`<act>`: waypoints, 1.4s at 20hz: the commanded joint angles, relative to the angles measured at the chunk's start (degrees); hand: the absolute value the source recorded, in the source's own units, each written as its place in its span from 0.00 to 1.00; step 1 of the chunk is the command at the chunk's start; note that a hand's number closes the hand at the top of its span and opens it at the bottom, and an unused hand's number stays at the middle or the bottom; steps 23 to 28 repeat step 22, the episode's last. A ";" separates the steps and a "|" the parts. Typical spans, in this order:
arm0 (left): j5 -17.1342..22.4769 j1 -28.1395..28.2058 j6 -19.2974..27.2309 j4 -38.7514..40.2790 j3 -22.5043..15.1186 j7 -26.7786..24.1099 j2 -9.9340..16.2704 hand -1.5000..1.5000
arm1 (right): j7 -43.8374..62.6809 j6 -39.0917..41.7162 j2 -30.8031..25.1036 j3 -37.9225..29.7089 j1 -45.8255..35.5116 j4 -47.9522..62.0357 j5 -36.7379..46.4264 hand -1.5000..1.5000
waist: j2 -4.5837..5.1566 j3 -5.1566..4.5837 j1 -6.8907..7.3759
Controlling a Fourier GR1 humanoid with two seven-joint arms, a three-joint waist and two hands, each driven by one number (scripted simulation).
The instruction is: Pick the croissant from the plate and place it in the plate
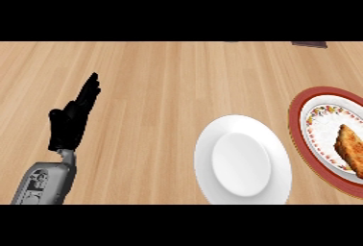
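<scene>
Light wooden worktop [163, 86] here, planks running away from the camera, and most of it is bare wood. Over on the left the left hand [71, 120] is up off the lower edge on its grey forearm [42, 182] — fingers straight and pointing up and away, thumb out to the side, nothing in it and nothing touching it. It's just sitting there at rest, well apart from both plates.

Right of centre and near the front is a plain white plate [242, 190], with nothing on it. Just beside it, further right and slightly farther back, is a second plate with a red rim [301, 103] and a flowery band inside that; it runs off the right edge of the view, so only part of it shows. The two plates look very close at their edges, but I can't tell whether they actually touch.

The croissant [351, 149] — golden brown, lying on the red-rimmed plate's white middle — is right at the right edge of the view and partly cut off. Something small and dark [309, 44] sits at the far edge of the worktop, top right; can't make out what it is.
</scene>
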 commanded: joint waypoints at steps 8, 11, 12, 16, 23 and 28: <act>-0.85 -3.08 0.32 2.90 0.02 -0.90 -1.19 0.50 | -8.24 11.30 -13.97 -5.68 1.89 15.27 -4.32 0.00 | 0.91 0.41 0.62; -0.20 -1.69 -0.32 2.04 0.39 -1.13 -0.82 0.50 | -8.93 13.51 -16.11 -4.53 2.64 15.10 -3.82 0.00 | 0.85 0.48 0.99; 0.11 -1.68 -1.16 1.25 0.83 -1.41 0.22 0.50 | -7.93 11.45 -16.09 -4.64 1.48 15.65 -3.83 0.00 | 0.86 0.47 1.66; 0.09 -0.43 -1.46 1.20 0.85 -1.59 0.50 0.50 | -9.77 12.03 -16.92 -4.30 4.03 16.18 -4.09 0.00 | 0.83 0.65 1.48; 0.13 -1.50 -0.84 1.04 0.66 -1.56 -0.59 0.50 | -8.14 12.96 -18.46 -4.80 2.85 16.90 -5.81 0.00 | 1.05 0.76 1.63; 0.13 -1.50 -0.84 1.04 0.66 -1.56 -0.59 0.50 | -8.14 12.96 -18.46 -4.80 2.85 16.90 -5.81 0.00 | 1.05 0.76 1.63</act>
